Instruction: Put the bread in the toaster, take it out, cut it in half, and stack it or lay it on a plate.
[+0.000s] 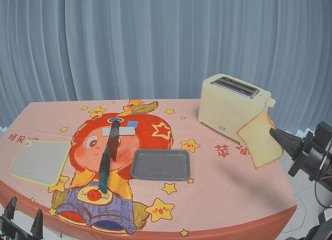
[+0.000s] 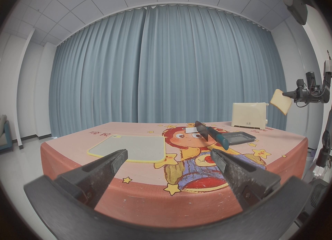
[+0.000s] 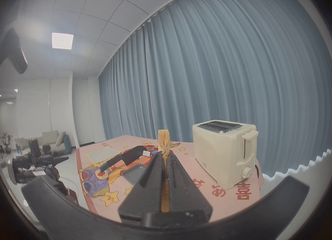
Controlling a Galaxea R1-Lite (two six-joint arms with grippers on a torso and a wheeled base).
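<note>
Head view: left hand (image 1: 22, 216) at near worktop (image 1: 224, 195) edge, fingers spread wide, empty. Beyond it: one cutting board (image 1: 40, 161), one knife (image 1: 107, 157), one grey tray (image 1: 160, 164). Right hand (image 1: 272, 133) clamped on edge of one bread slice (image 1: 259, 145), held in air beside one toaster (image 1: 231, 107). Step, likely: loading toaster. Next: carry slice over two top slots, align edge-down, lower into one.

Small dark logo on the toaster (image 1: 230, 107) — large red characters printed on the tablecloth (image 1: 224, 189) beside it
</note>
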